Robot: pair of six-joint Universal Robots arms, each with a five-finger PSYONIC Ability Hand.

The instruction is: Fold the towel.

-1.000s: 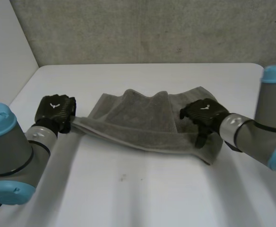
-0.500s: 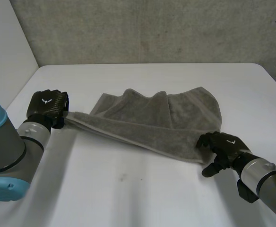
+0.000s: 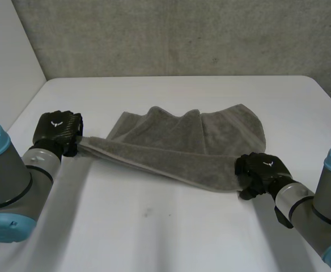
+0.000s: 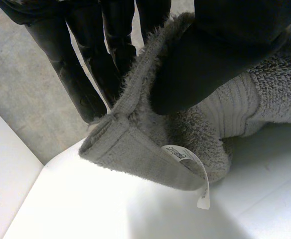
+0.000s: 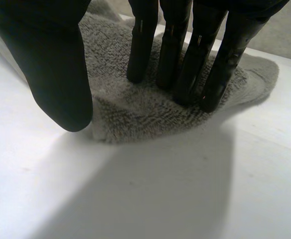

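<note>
the right hand, at the lower right of the head view, is now sitting on the near right corner of the towel. its fingers are reaching straight down and pressing into the pile, with the thumb standing apart at the towel's edge. nothing is being pinched there yet; whether the thumb tip is getting under the hem is hard to tell. the left hand, at the middle left, is pinching the towel's left corner between thumb and fingers, and the label is hanging just below that grip. the towel is lying rumpled across the middle of the table, with its near edge running taut between the two hands.

finding: both near corners are now being covered, so the fold appears ready to start once the right hand closes.

against the earlier frames: half a second ago the right hand was already at that corner, fingers over the towel; a second ago it was resting higher up on the towel's right side. the left hand is holding the same corner throughout, now slightly further left.
</note>
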